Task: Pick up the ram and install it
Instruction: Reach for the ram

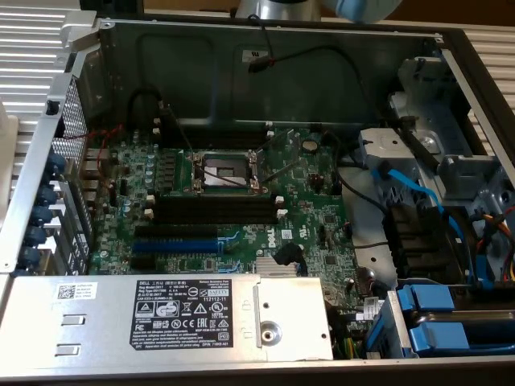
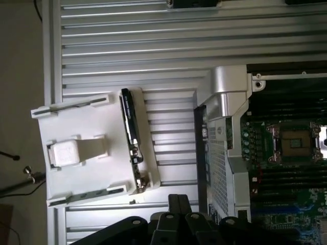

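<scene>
Above the ribbed table (image 2: 127,41), outside the computer case (image 2: 225,102), the gripper (image 2: 178,204) is held pointing down, jaws closed, nothing gripped. The ram (image 2: 132,135) is seated on edge in a white holder (image 2: 87,148), near the gripper but untouched.

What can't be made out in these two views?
- Ram, wrist view: seen edge-on in its holder; faces hidden.
- Gripper, wrist view: cut off by the picture edge.
- Arm, exterior view: cut off at the top edge.
- Slots, exterior view: clip positions too small to tell.
</scene>
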`<state>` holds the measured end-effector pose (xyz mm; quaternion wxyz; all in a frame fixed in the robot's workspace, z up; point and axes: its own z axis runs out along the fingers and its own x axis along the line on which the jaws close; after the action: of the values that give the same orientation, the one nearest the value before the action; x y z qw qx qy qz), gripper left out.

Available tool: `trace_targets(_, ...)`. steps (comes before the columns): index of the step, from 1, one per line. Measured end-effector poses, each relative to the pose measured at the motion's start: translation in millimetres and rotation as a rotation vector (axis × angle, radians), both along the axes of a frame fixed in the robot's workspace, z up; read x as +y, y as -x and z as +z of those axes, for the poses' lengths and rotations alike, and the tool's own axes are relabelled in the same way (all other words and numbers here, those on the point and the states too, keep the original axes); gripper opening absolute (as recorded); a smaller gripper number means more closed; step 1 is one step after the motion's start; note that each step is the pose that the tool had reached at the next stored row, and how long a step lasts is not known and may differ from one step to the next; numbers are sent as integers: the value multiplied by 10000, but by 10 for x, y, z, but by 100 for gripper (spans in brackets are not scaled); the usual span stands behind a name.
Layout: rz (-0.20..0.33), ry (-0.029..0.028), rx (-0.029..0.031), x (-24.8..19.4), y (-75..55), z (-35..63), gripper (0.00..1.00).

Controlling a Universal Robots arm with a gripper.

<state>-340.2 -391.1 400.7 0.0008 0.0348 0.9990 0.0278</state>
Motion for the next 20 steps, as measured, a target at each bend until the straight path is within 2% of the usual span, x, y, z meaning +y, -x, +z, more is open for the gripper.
trace_targets(4,6,1,-6,-53,106,-6,11)
trace_targets(5,4,1,-23,-62,138,-11,11)
trace_targets(7,5,-6,-137,-62,210,-20,11)
trace_targets(9,4,-42,-177,-43,277,-27,11)
trace_targets(12,5,-63,-185,-4,395,-37,11)
trace_targets(20,5,-68,-150,-11,756,-38,11)
